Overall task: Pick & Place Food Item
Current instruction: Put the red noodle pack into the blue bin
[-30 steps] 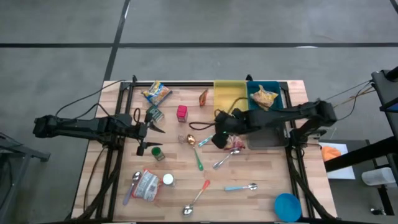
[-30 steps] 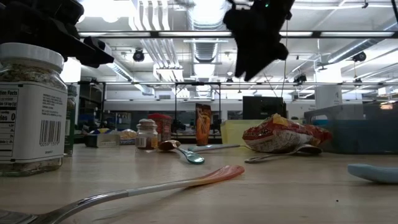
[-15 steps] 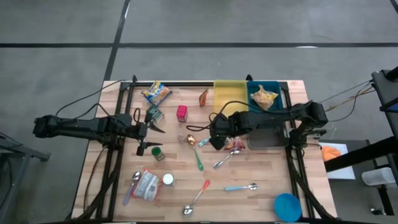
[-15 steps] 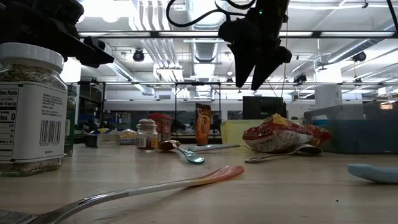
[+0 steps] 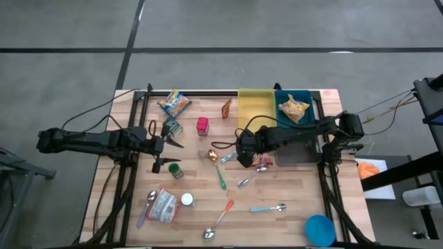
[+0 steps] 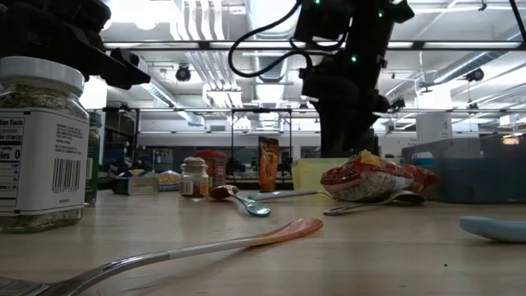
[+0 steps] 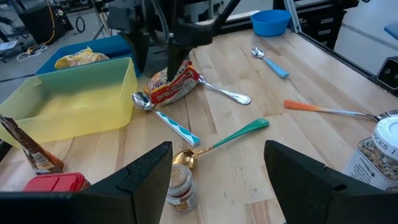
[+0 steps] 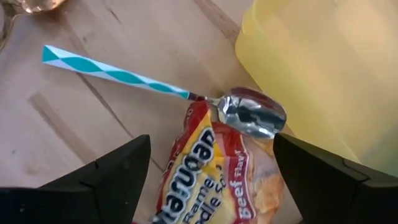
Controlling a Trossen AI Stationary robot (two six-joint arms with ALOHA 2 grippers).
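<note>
A red-and-yellow noodle snack packet (image 5: pixel 261 161) lies flat on the wooden table in front of the yellow bin (image 5: pixel 255 104). The right wrist view shows its end (image 8: pixel 211 168) close up. My right gripper (image 8: pixel 211 186) is open and points steeply down just over that end, one finger on either side. It also shows in the high view (image 5: pixel 243 156) and the low view (image 6: pixel 345 123). A striped-handled spoon (image 8: pixel 124 78) lies with its bowl at the packet's edge. My left gripper (image 5: pixel 166 144) waits open at the table's left, holding nothing.
Several spoons (image 5: pixel 220 174) lie scattered around the table's middle and front. Spice jars (image 5: pixel 176 170), a red box (image 5: pixel 202 125) and other packets (image 5: pixel 165 205) stand on the left half. A blue bin (image 5: pixel 278 104) holds a yellow bag. A blue bowl (image 5: pixel 320 229) sits at the near right corner.
My right gripper has come down toward the snack packet. Its fingers have spread wider apart on the way. The packet has stayed where it was.
</note>
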